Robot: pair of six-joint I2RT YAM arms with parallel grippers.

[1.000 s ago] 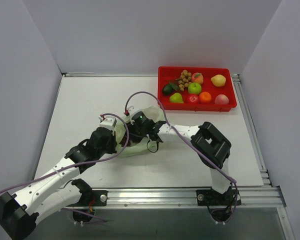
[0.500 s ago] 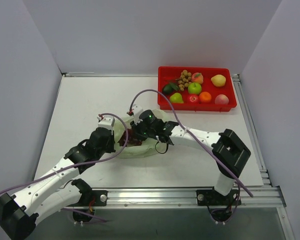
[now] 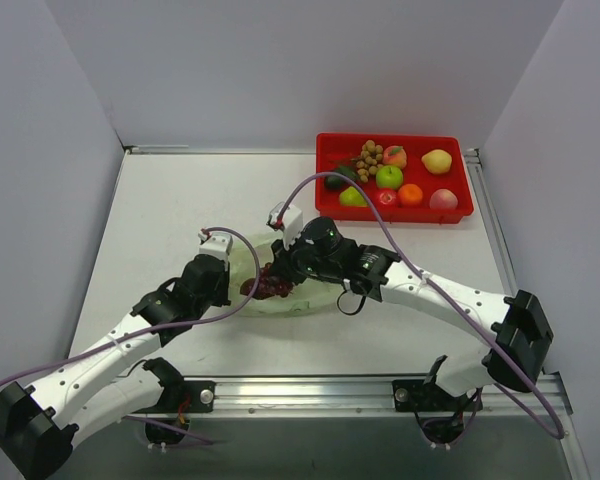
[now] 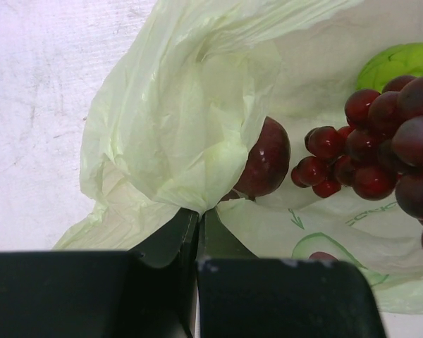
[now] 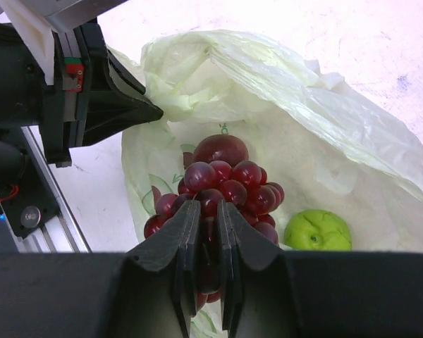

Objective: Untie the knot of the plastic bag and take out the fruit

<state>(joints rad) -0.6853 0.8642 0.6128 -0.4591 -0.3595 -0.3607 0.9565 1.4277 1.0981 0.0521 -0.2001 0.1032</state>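
Note:
The pale green plastic bag (image 3: 298,297) lies open on the table between the arms. No knot shows. My left gripper (image 4: 199,211) is shut on a fold of the bag's (image 4: 183,127) near edge. My right gripper (image 5: 208,211) is shut on the dark purple grape bunch (image 5: 229,183) and holds it over the bag's open mouth; the bunch also shows in the top view (image 3: 267,287) and the left wrist view (image 4: 381,148). Inside the bag (image 5: 303,120) lie a dark red round fruit (image 5: 221,148) and a green fruit (image 5: 317,229).
A red tray (image 3: 395,138) stands at the back right with several fruits, among them a tan longan cluster (image 3: 368,157) and a yellow fruit (image 3: 437,160). The left gripper's black body (image 5: 106,105) sits close to the left of the grapes. Grey walls enclose the table.
My right arm's elbow has swung out to the right and its wrist has shifted right. The grape bunch has come into view in its fingers. The left arm has held still.

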